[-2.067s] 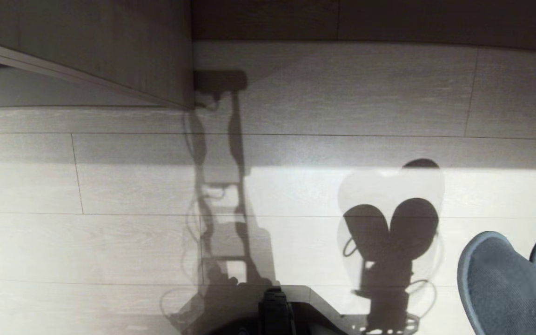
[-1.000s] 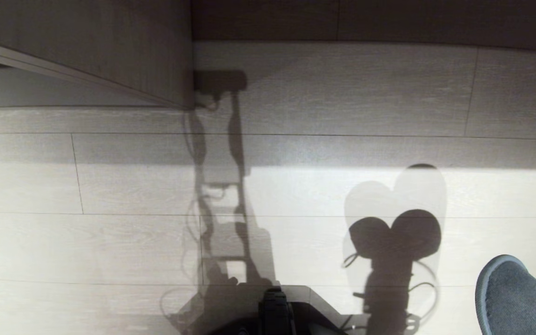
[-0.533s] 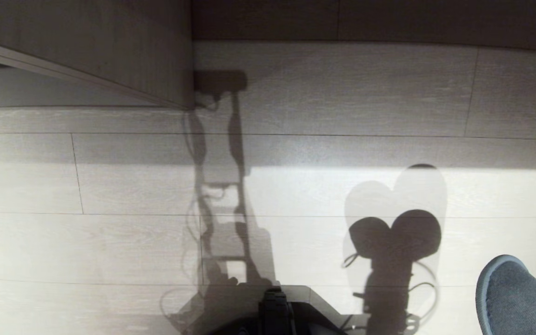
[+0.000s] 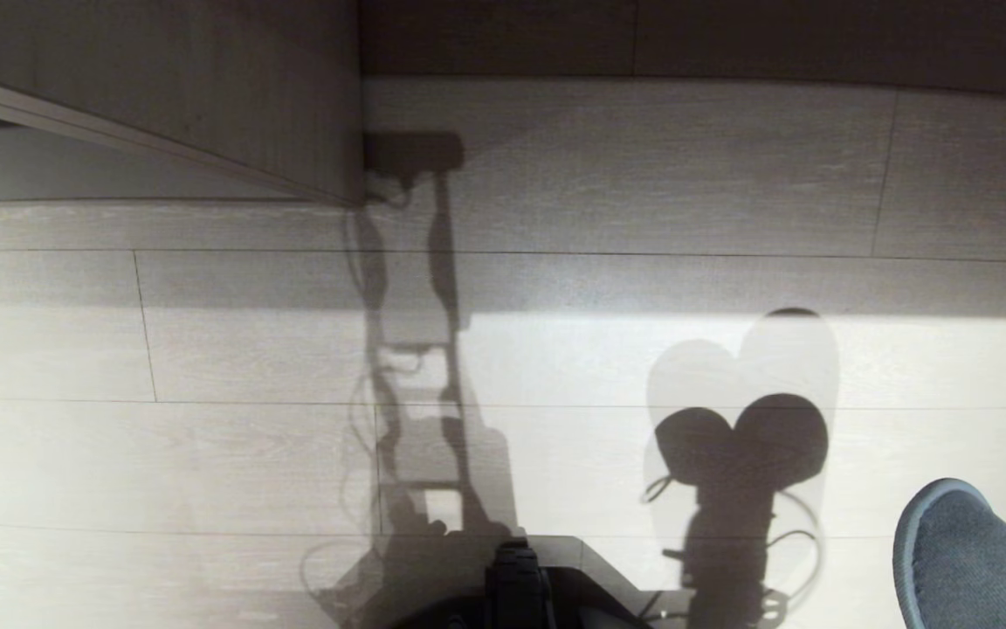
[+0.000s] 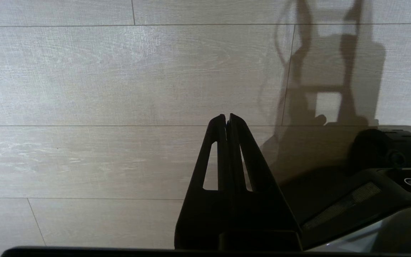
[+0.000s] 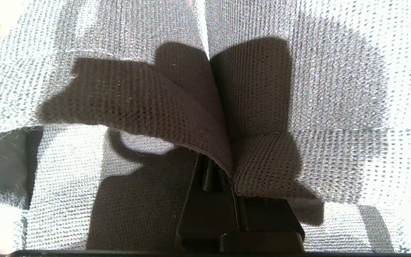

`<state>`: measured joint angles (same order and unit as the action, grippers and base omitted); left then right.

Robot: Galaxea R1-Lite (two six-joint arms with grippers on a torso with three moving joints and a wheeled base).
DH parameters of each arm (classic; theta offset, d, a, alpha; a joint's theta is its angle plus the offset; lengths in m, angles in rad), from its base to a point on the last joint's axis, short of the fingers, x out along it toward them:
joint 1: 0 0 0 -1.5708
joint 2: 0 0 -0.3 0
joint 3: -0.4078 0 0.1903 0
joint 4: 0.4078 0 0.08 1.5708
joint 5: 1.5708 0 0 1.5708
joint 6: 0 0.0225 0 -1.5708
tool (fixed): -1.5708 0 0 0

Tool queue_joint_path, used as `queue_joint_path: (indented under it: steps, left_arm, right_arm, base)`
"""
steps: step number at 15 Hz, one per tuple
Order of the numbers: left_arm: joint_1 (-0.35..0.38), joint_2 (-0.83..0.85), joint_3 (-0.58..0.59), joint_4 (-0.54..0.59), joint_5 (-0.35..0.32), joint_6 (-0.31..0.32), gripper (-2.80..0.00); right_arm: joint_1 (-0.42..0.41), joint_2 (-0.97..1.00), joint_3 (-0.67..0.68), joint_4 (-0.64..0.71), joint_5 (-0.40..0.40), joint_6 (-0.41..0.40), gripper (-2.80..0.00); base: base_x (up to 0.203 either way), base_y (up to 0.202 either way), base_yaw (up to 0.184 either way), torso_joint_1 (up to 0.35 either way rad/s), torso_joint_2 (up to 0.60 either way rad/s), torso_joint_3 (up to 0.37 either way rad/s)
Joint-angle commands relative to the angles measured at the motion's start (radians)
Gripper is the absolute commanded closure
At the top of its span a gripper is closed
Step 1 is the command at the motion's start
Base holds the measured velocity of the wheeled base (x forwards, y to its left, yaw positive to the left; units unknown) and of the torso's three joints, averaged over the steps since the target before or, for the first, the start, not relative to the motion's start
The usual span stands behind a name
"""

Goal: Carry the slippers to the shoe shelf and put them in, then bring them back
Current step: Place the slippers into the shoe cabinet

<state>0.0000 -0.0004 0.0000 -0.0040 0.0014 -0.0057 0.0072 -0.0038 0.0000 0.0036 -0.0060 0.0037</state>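
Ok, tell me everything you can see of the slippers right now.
The slippers are dark knitted mesh fabric with a paler rim. The right gripper is shut on their pinched, folded edges, so they hang off the floor. The head view shows one rounded toe at its lower right corner. Their shadow falls on the pale planks.

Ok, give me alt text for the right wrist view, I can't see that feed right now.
The right gripper is shut on the slippers, pinching folded edges of their grey knit fabric, which fills nearly the whole view. Strong light falls across the fabric and the gripper's shadow lies on it; hardly any floor shows.
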Motion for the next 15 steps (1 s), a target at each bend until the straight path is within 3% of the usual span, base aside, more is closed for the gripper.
queue_joint_path:
  steps: [1,15]
  left_arm:
    - [0.0,0.0,0.0,-0.001,0.0,0.0,0.0]
    - [0.0,0.001,0.0,-0.001,0.0,-0.002,0.0]
  right_arm:
    - [0.0,0.004,0.002,-0.001,0.0,0.001,0.0]
    - [0.0,0.004,0.002,-0.001,0.001,-0.001,0.0]
  base:
    - [0.0,0.0,0.0,0.0,0.0,0.0]
    - [0.0,0.0,0.0,0.001,0.0,0.005]
